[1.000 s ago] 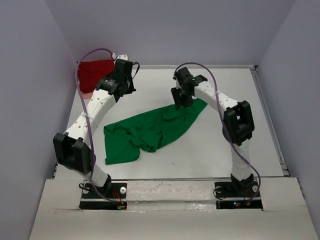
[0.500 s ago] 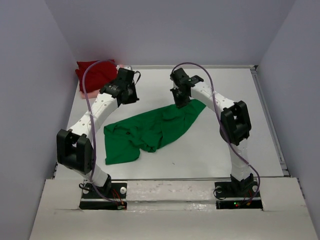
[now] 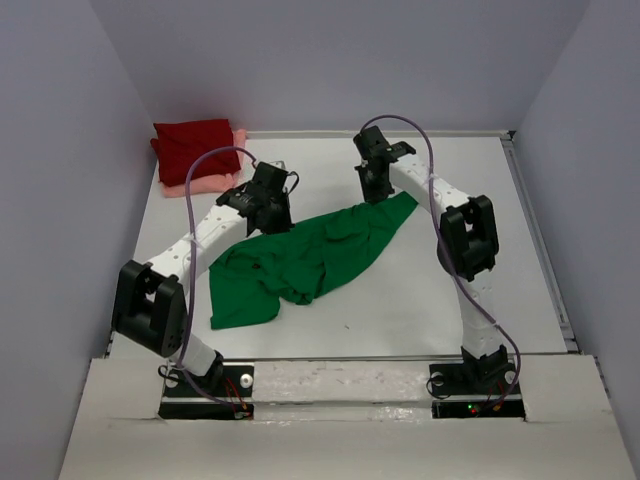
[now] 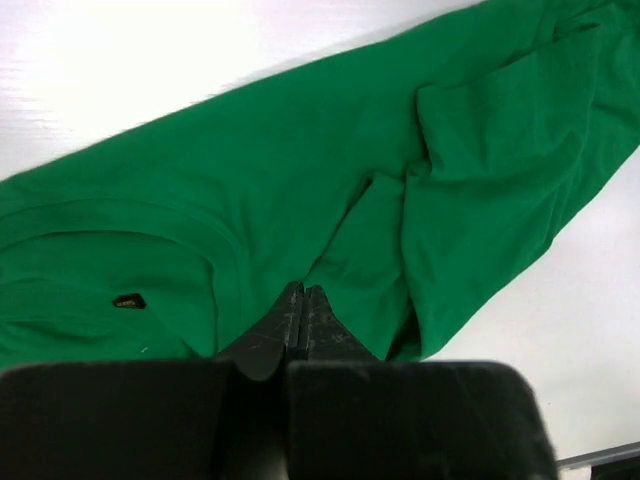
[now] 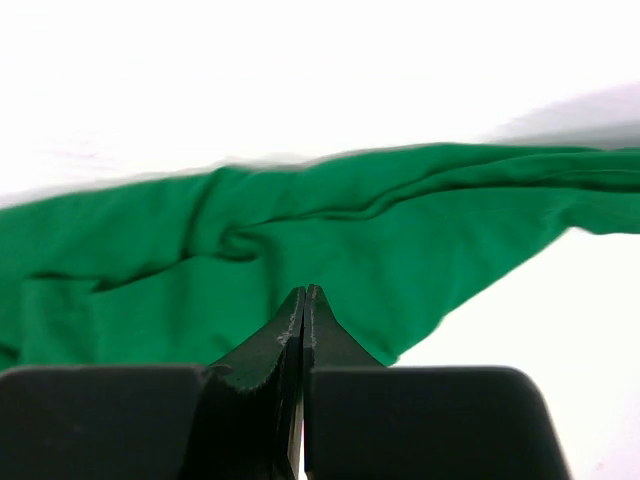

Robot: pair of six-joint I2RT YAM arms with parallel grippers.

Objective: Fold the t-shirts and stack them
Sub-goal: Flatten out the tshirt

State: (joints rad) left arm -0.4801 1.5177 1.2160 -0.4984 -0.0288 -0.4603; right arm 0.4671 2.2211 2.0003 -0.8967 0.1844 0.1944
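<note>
From above, the green shirt (image 3: 310,262) lies crumpled in the middle of the tabletop (image 3: 480,290). The dark red shirt (image 3: 195,143) sits folded on the pink shirt (image 3: 205,183) in the far left corner. At the left wrist, the left claw (image 4: 303,298) is shut tight over the green shirt. At the right wrist, the right claw (image 5: 303,298) is shut tight too.

A lab test cell: a white table (image 3: 420,300) boxed in by plain grey walls (image 3: 350,60).
</note>
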